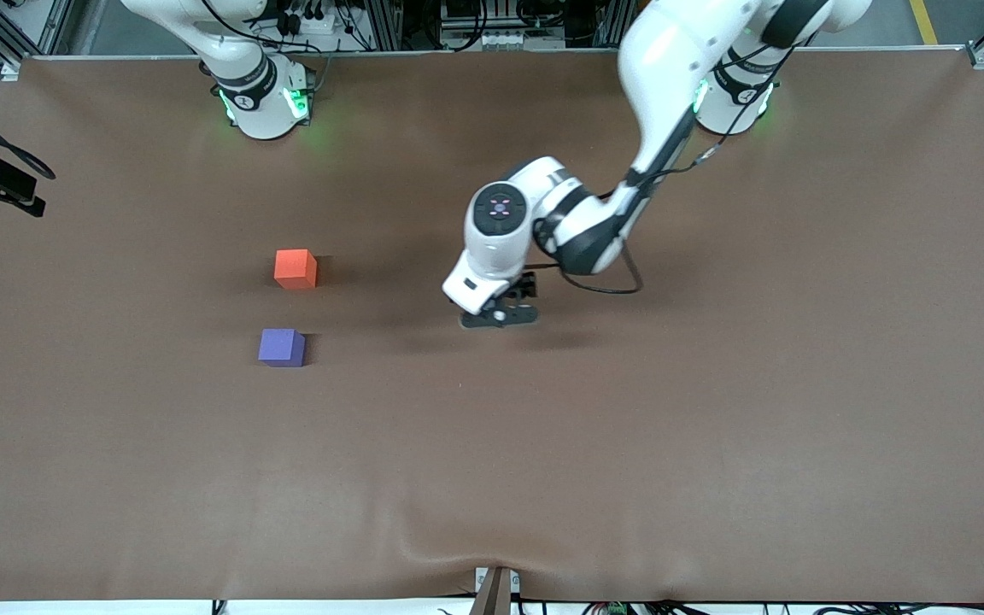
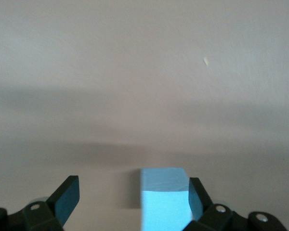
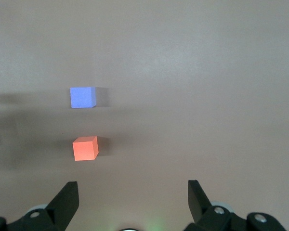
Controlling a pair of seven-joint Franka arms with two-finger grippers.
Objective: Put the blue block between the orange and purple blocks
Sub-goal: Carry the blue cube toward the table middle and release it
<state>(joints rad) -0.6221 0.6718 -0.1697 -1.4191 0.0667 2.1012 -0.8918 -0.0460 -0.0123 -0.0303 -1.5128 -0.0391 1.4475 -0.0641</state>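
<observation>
While the right arm waits near its base, the left gripper (image 1: 499, 317) moves well above the middle of the brown table (image 1: 714, 427), its fingers spread apart above the blue block (image 2: 164, 199). Seen from the left wrist, the sky-blue cube rests on the table well below the fingertips, touching neither (nothing is clamped). From the front, the wrist hides the cube. Toward the right arm's end of the table, well apart from the left gripper, lie the orange block (image 1: 295, 268) and the purple block (image 1: 281, 348), the purple one nearer the front camera, a bare strip of table between them. The right gripper (image 3: 132, 202) hangs with fingers wide and empty, both cubes in its wrist view.
</observation>
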